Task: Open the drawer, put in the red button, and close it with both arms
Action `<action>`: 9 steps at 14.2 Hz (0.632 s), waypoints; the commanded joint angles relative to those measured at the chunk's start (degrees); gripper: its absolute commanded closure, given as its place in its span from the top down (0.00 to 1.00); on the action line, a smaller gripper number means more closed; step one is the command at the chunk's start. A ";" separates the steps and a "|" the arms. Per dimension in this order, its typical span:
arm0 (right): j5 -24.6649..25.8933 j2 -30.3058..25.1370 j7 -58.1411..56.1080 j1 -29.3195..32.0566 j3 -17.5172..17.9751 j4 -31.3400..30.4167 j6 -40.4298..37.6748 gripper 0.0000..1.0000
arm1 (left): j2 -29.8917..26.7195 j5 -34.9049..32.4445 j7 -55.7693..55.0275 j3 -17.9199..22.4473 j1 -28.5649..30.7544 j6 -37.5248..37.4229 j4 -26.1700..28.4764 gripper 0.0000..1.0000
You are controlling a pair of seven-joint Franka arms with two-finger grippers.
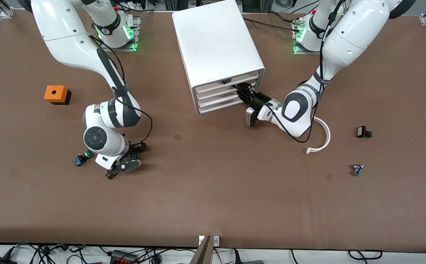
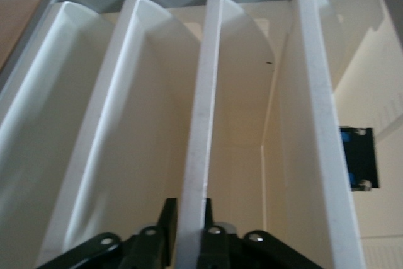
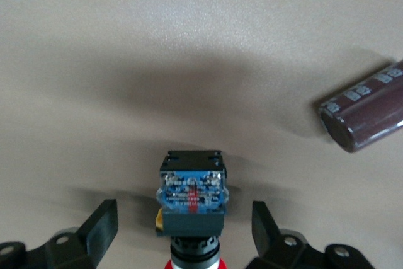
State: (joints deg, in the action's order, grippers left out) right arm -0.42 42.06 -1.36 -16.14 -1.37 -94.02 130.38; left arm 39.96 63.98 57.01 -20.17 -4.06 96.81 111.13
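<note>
The white four-drawer cabinet stands at the middle of the table, toward the robots' bases. My left gripper is at the second drawer from the top. In the left wrist view the left gripper is shut on that drawer's white front edge. The drawer looks about level with the others. My right gripper is low over the table, nearer the front camera. In the right wrist view the right gripper is open around the red button, which lies on the table between the fingers, untouched.
A green-capped button lies beside the right arm's wrist. A brown cylinder lies near the right gripper. An orange box sits toward the right arm's end. A white curved strip and two small parts lie toward the left arm's end.
</note>
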 commanded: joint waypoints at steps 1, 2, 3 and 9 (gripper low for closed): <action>-0.89 1.09 -0.57 -0.12 -0.12 2.70 -0.13 0.44 | -0.41 0.80 1.97 -0.49 1.68 0.57 0.76 0.01; -0.89 1.09 -0.57 -0.12 -0.12 2.71 -0.21 0.32 | -0.41 0.80 1.79 -0.49 1.95 0.57 0.58 0.01; -0.89 1.01 -0.57 -0.12 -0.12 2.71 -0.30 0.18 | -0.15 0.80 1.62 -0.14 2.13 0.57 0.32 0.01; -0.72 0.57 -1.10 0.15 -0.21 13.48 -14.32 0.00 | 6.43 0.36 0.21 2.49 3.01 0.84 -9.16 0.01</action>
State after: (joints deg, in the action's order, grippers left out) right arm -0.42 42.47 -1.46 -16.11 -1.54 -87.60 123.99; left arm 42.05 64.09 57.69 -19.47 -1.29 96.32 107.55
